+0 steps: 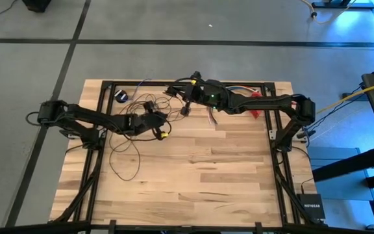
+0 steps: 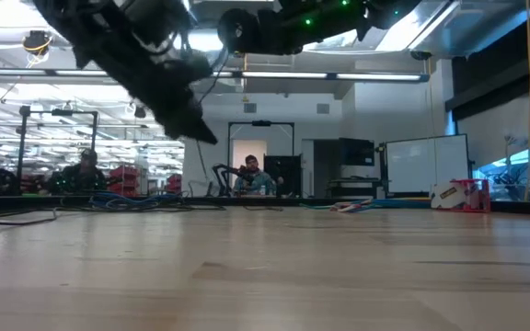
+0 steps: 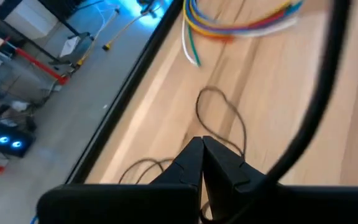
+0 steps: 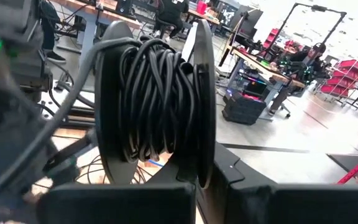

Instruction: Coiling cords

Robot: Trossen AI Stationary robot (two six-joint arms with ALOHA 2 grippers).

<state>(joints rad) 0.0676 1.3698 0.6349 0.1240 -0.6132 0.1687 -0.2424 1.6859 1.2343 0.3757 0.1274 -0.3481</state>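
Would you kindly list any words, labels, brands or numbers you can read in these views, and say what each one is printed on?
"NETGEAR": on the small black box on the floor beside the table's near right corner, high view; small and only just legible.
Whiteboard in the room behind the table, low view: no writing can be made out.
Nothing readable shows on the arms, the spool or the cords.

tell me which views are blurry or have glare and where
Low view: the arms overhead are dark, soft silhouettes against bright ceiling lights, tabletop near the lens blurred. Left wrist view: a dark out-of-focus cable crosses close to the lens. Right wrist view: the spool is sharp, the near left edge smeared. High view: blue glare top right.
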